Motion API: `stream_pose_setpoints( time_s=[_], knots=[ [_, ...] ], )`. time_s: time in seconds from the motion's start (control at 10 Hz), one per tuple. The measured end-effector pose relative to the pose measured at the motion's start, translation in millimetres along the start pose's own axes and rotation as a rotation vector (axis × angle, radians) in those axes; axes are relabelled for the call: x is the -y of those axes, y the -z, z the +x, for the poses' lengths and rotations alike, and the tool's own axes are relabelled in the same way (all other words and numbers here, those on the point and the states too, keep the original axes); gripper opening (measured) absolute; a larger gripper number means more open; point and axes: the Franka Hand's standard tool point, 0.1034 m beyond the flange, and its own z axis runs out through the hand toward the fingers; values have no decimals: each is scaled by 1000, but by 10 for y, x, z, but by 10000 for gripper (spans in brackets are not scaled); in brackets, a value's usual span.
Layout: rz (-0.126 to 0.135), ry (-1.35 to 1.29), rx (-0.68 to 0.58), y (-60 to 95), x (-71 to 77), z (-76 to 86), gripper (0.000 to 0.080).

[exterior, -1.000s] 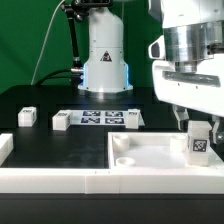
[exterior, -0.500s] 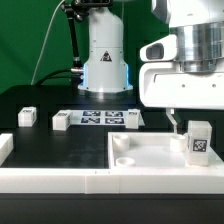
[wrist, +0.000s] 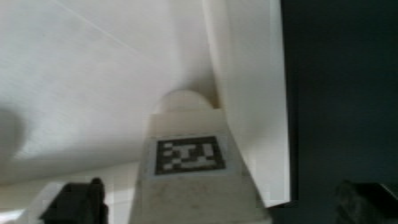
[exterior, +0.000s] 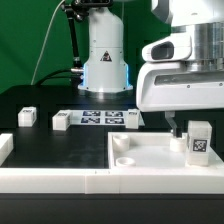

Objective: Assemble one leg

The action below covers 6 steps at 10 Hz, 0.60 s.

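**Leg stands upright on the tabletop panel, fingers spread and free of it**

The leg (exterior: 199,141) stands on end at the corner of the large white tabletop panel (exterior: 150,152) on the exterior view's right, its square marker tag facing the camera. In the wrist view the same leg (wrist: 192,145) runs up between the two dark fingers (wrist: 75,200), which sit well apart on either side; the gripper (wrist: 219,203) is open and holds nothing.

The leg looks like a small, stiff, light plastic block with smooth faces, so it would probably slip or twist under a loose pinch. A hold across its two flat side faces, near mid-height, seems safest. Whether it is seated in a corner socket cannot be told.

Around it: a round socket (exterior: 123,159) shows at the panel's near corner. Three more small white legs (exterior: 27,116) (exterior: 61,120) (exterior: 133,118) rest on the black surface (exterior: 50,95), two of them flanking the marker board (exterior: 98,118). A white rail (exterior: 50,178) edges the front. Nothing crowds the standing leg except the panel's raised rim and a round socket just beside it.
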Motion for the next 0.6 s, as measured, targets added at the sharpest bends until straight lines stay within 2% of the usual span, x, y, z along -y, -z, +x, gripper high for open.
stream_pose_setpoints(
  time_s=[0.1,0.3,0.4,0.5,0.6],
  knots=[
    [1,-15,0,0,1,-1,649],
    [1,-14,0,0,-1,0,388],
    [-5,-18,0,-4,-47,4,388],
    [-6,-31,1,-6,-66,5,300],
    [-6,-65,1,-6,-70,6,300]
  ],
)
